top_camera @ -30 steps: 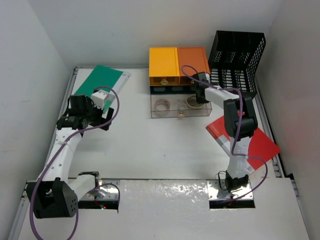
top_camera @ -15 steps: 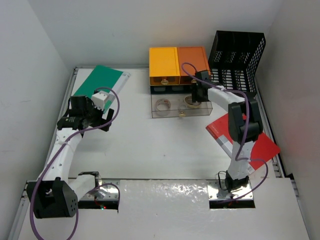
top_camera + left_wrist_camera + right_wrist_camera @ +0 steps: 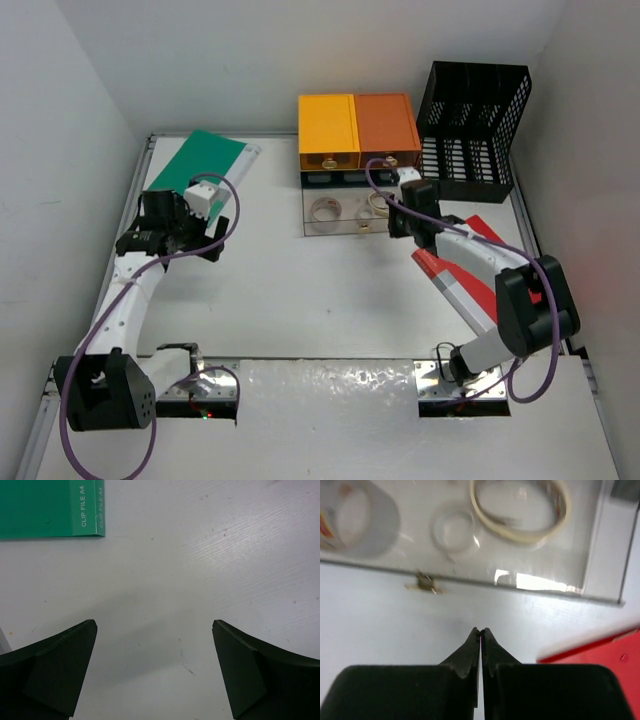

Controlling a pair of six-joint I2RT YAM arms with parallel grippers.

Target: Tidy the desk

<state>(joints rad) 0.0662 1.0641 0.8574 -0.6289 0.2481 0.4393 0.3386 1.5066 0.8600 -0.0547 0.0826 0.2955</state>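
The desk [image 3: 300,300] carries, at the middle of its far edge, a clear drawer [image 3: 545,583] standing open, its long axis parallel to that edge and a brass knob [image 3: 424,582] on its front wall. It lies straight ahead of the right gripper [image 3: 480,634], whose jaws are pressed together on nothing, with the knob left of its tips. We judge the right arm far nearer for a push. The left gripper [image 3: 154,625], spread wide and empty, hangs by the left edge beside the green clip file [image 3: 50,507].
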